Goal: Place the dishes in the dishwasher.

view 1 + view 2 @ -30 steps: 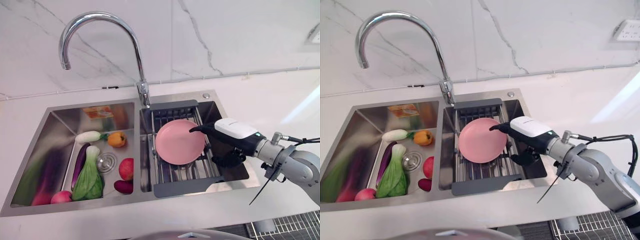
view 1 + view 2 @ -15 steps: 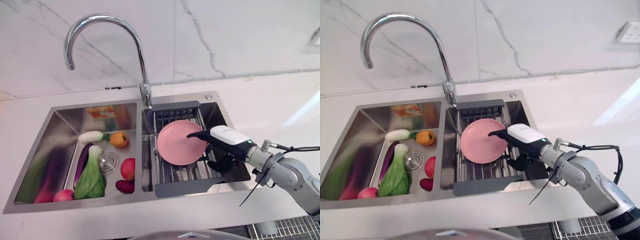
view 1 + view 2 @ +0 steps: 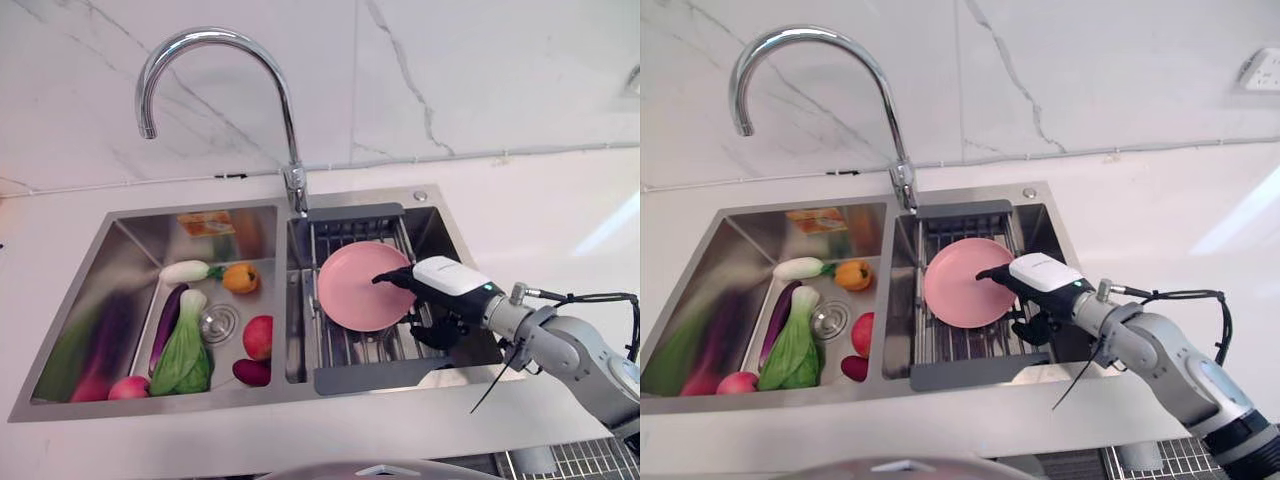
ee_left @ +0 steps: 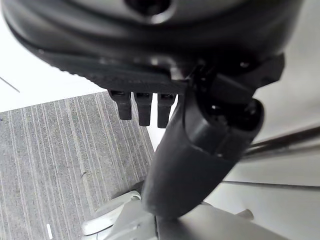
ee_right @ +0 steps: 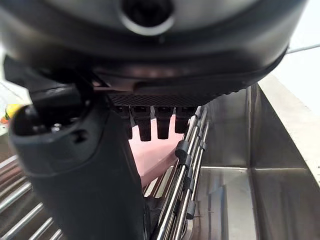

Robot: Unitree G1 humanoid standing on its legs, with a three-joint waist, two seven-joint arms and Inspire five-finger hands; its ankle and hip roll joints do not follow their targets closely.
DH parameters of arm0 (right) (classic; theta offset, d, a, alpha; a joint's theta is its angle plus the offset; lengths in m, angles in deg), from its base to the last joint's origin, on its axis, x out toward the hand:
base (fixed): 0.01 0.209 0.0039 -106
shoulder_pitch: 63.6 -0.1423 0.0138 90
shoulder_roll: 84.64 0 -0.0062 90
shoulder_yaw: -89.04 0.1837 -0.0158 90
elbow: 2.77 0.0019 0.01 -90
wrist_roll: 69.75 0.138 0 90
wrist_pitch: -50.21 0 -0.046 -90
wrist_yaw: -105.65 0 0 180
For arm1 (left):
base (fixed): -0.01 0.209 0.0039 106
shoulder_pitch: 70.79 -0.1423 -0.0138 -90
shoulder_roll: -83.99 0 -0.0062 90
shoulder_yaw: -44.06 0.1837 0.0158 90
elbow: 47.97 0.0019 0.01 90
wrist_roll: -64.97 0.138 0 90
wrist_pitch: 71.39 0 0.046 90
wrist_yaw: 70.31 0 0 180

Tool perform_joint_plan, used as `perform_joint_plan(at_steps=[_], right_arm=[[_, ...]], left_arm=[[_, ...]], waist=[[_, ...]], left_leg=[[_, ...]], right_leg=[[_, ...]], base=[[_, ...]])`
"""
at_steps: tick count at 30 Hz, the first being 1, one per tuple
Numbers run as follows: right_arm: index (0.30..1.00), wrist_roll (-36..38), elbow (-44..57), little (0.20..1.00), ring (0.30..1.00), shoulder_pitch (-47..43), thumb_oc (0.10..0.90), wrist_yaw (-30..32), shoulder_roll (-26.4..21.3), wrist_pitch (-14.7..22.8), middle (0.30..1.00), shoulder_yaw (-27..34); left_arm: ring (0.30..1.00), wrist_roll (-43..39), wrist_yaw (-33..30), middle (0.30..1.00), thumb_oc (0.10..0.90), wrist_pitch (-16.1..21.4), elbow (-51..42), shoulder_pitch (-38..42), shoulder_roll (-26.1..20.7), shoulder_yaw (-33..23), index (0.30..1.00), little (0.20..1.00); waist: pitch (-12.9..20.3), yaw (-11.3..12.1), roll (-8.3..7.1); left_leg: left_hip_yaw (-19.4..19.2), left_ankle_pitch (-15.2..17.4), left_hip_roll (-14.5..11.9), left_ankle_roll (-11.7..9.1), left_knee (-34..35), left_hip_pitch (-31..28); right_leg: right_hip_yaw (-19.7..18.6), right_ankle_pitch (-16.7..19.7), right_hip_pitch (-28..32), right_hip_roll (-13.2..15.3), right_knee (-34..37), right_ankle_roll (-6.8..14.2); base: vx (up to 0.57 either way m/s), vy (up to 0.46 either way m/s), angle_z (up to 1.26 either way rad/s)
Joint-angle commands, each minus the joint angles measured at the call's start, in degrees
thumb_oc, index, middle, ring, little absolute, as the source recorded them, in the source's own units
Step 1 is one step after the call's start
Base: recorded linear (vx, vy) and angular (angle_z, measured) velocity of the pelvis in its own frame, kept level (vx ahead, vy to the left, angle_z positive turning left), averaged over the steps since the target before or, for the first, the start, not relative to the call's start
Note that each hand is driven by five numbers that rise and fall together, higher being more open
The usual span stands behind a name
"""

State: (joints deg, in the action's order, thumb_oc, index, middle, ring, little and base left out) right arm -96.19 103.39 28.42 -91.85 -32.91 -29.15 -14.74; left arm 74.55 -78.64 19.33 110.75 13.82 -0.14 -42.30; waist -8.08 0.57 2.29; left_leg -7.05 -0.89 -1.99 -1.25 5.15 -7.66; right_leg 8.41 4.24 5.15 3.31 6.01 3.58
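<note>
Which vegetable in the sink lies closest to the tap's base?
The orange pepper: it sits at the back of the left basin, beside the white radish; the others lie nearer the front rim.

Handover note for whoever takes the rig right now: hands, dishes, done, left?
Right hand: at the right edge of the pink plate, fingers reaching over its rim, thumb lower beside it; a closed grasp is not confirmed.
Left hand: idle, away from the sink, seen over the floor.
Pink plate: leaning in the drain rack in the right sink basin.
Left basin: vegetables and fruit around the drain, not dishes.
Done: nothing loaded yet.
Left: secure the plate, lift it out, carry it to the dishwasher; a wire rack corner shows lower right.
</note>
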Motion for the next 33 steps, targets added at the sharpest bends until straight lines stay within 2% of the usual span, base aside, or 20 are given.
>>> perform_joint_plan(at_steps=[1,2,8,9,13,15,16,24,33], right_arm=[[0.900,-8.33,1.33,0.900,0.900,-2.89,0.800,9.53,1.69,1.23,0.900,1.12],[0.900,-8.33,1.33,0.900,0.900,-2.89,0.800,9.53,1.69,1.23,0.900,1.12],[0.900,-24.40,-4.16,0.900,0.900,-1.93,0.800,23.42,9.29,-1.49,0.900,1.64],[0.900,-25.82,-5.35,0.900,0.900,-1.87,0.800,25.52,10.54,-2.16,0.900,1.47],[0.900,-29.39,-7.70,0.900,0.900,-2.18,0.800,27.56,12.04,-3.20,0.900,-0.09],[0.900,-32.20,-9.07,0.900,0.900,-2.23,0.800,31.72,14.35,-4.76,0.900,-1.30],[0.300,-31.71,-9.76,0.300,0.300,-2.51,0.400,33.07,14.84,-5.15,0.300,-1.63],[0.300,-31.89,-10.77,0.300,0.300,-3.71,0.400,39.35,16.61,-6.10,0.300,-3.84],[0.300,-30.44,-8.80,0.300,0.300,-4.41,0.400,42.18,15.79,-5.67,0.300,-3.97]], left_arm=[[0.900,0.26,-1.18,0.900,0.800,0.25,2.49,1.67,-0.84,2.17,0.900,0.900],[0.900,0.26,-1.18,0.900,0.800,0.25,2.49,1.67,-0.84,2.17,0.900,0.900],[0.900,0.44,-4.43,0.900,0.800,-0.01,2.76,1.98,-0.22,2.63,0.900,0.900],[0.900,0.61,-4.99,0.900,0.800,0.09,2.86,2.06,0.00,2.76,0.900,0.900],[0.900,0.59,-5.58,0.900,0.800,0.08,2.86,2.15,0.14,3.16,0.900,0.900],[0.900,0.25,-6.88,0.900,0.800,0.16,3.18,2.48,0.72,3.69,0.900,0.900],[0.900,0.16,-7.28,0.900,0.800,0.34,3.09,2.54,0.76,3.91,0.900,0.900],[0.900,0.16,-9.06,0.900,0.800,0.57,3.09,2.88,0.71,4.99,0.900,0.900],[0.900,0.60,-9.57,0.900,0.800,0.45,3.05,2.64,0.53,5.31,0.900,0.900]], waist=[[1.54,1.73,-1.77],[1.54,1.73,-1.77],[1.59,2.00,-1.52],[1.59,2.04,-1.47],[1.65,2.10,-1.34],[1.60,2.08,-1.15],[1.57,2.05,-1.13],[1.62,2.26,-0.85],[1.68,2.25,-0.93]], left_leg=[[2.80,0.79,-7.23,-7.77,-0.15,1.05],[2.80,0.79,-7.23,-7.77,-0.15,1.05],[3.25,0.76,-7.22,-7.64,-0.15,1.27],[3.25,0.73,-7.19,-7.63,-0.15,1.26],[3.33,0.76,-7.15,-7.64,-0.15,1.24],[3.48,0.19,-7.13,-7.56,-0.15,1.48],[3.46,0.16,-7.13,-7.53,-0.15,1.46],[3.38,0.69,-7.28,-7.57,-0.15,0.89],[2.98,0.85,-7.24,-7.46,-0.15,0.56]], right_leg=[[3.90,-5.31,4.25,9.16,-1.01,7.03],[3.90,-5.31,4.25,9.16,-1.01,7.03],[4.31,-5.47,4.43,9.13,-1.01,7.03],[4.35,-5.40,4.43,9.14,-1.01,7.03],[4.31,-5.43,4.47,9.13,-1.01,6.97],[4.49,-5.01,4.33,9.18,-1.01,6.91],[4.46,-4.96,4.34,9.18,-1.01,6.93],[4.54,-5.52,4.80,9.29,-1.01,6.96],[4.40,-5.47,4.87,9.39,-1.01,7.04]], base=[[0.00,0.000,0.00],[0.00,0.000,0.00],[0.00,0.000,0.01],[0.00,0.000,0.00],[-0.01,-0.001,0.00],[-0.06,-0.001,0.00],[0.00,0.000,0.00],[0.00,0.000,0.02],[0.00,0.000,0.00]])
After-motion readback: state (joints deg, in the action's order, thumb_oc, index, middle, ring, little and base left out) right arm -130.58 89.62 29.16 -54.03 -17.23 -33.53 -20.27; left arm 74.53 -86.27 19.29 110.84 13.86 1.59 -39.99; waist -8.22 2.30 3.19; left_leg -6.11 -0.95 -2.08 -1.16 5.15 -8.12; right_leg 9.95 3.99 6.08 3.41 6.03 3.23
